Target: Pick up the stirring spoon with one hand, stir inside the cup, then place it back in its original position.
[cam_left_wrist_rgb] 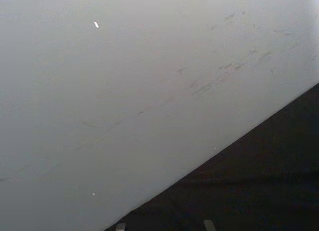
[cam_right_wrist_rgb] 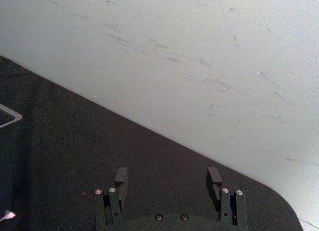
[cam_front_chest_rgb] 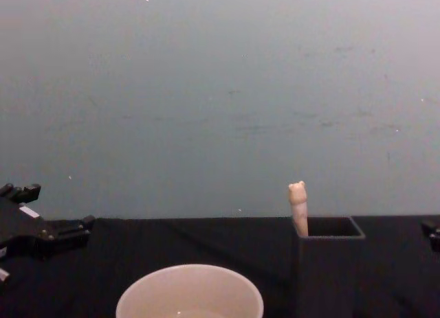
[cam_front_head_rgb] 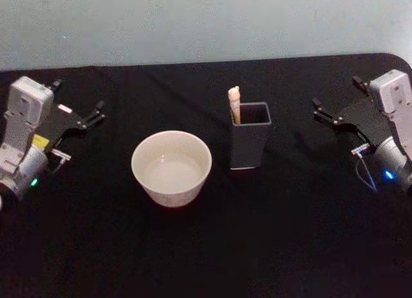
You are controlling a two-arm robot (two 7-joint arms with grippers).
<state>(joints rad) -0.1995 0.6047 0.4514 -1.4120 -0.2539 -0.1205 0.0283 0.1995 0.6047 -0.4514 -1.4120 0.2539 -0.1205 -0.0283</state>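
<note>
A pale grey wall takes up most of the frame, marked with faint dark scuffs and a few tiny white flecks. The black counter cuts diagonally across one corner. At the frame's edge, over the counter, two fingertips of the left hand just show, set apart.

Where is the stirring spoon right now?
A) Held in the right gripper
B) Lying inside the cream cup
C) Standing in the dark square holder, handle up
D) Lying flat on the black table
C: the stirring spoon stands in the holder, its beige handle poking above the rim, just right of the cup. The left gripper and right gripper are open and empty, far out to either side.
</note>
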